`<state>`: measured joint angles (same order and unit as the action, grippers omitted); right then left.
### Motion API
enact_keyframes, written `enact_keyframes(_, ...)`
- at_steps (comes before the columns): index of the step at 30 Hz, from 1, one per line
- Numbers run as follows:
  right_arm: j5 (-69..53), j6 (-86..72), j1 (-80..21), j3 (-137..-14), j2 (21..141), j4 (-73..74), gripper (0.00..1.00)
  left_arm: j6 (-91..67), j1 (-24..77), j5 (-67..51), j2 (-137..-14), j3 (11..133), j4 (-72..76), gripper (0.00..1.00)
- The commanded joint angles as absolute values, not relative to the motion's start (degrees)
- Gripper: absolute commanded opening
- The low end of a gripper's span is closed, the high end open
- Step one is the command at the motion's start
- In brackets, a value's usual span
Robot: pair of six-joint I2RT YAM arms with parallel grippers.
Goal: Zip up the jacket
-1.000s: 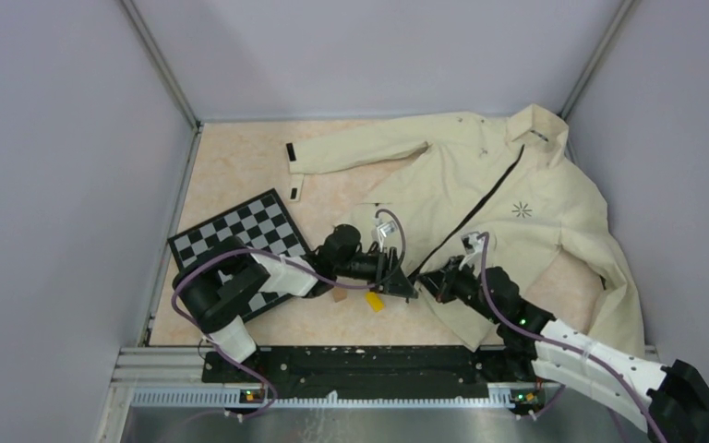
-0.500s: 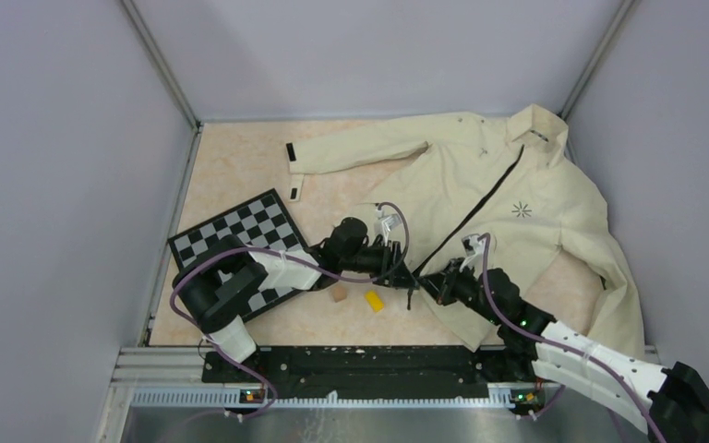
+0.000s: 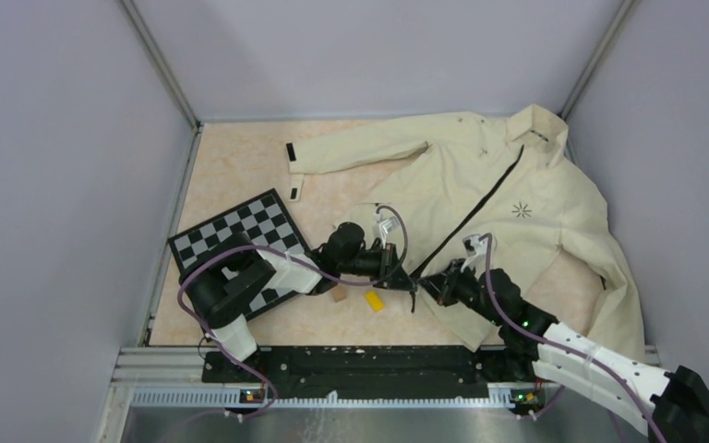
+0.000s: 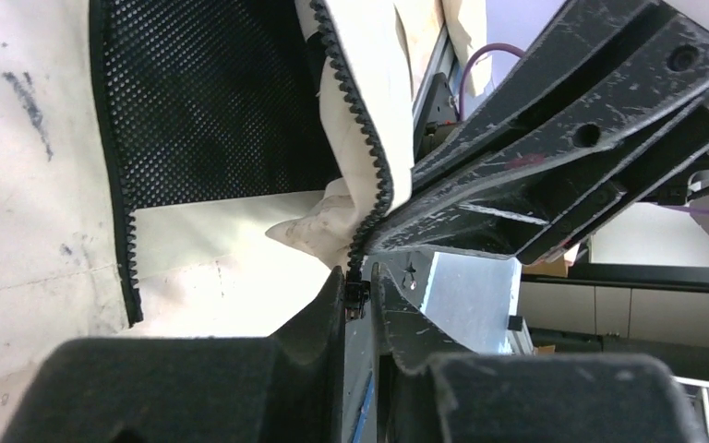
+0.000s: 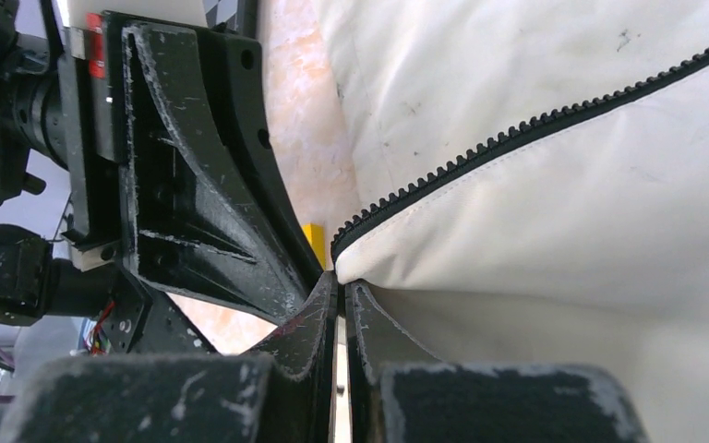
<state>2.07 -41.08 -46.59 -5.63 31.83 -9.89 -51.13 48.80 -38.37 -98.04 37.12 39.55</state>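
- Left gripper [image 4: 357, 297]: pinched shut on the zipper [image 4: 370, 175] at its lower end.
- Right gripper [image 5: 337, 300]: pinched shut on the jacket [image 5: 563, 212] hem corner, just beside it.

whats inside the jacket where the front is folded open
Black mesh lining shows inside the jacket, bordered by the zipper teeth. Whatever lies behind the mesh, and the rest of the inside, is covered by cream fabric.

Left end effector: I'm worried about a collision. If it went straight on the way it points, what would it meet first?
Probably the right end effector, which faces the left end effector nearly tip to tip; only the jacket's zipper edge lies between them. Depth is unclear.
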Motion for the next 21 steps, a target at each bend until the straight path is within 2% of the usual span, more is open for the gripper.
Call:
enact_keyframes(1, 1.8, -42.3, -46.5, -9.1, 30.7, -9.1, 0.0, -51.1, 49.5, -39.6, -98.2, 37.0, 45.8, 0.1)
enact_keyframes(6, 1.8, -43.5, -46.5, -9.9, 30.4, -7.9, 0.0, -50.3, 50.3, -39.1, -98.5, 37.4, 46.1, 0.03)
enact_keyframes(8, 3.0, -45.0, -46.6, -11.5, 30.8, -4.1, 0.07, -48.7, 50.6, -37.7, -98.1, 37.9, 43.4, 0.01)
enact_keyframes(11, 7.3, -49.7, -46.5, -16.9, 32.0, 8.3, 0.31, -44.5, 51.7, -35.2, -96.8, 39.2, 38.7, 0.0)
enact_keyframes(13, 10.2, -54.2, -46.5, -21.2, 33.7, 17.2, 0.39, -39.6, 53.1, -30.8, -95.2, 39.8, 34.6, 0.0)
enact_keyframes(16, 12.0, -58.9, -46.4, -26.7, 37.1, 27.1, 0.39, -34.2, 55.2, -24.4, -93.8, 41.3, 28.2, 0.0)
enact_keyframes(21, 12.3, -65.9, -46.4, -30.1, 45.0, 33.2, 0.38, -28.8, 57.9, -16.0, -91.7, 42.0, 25.0, 0.0)
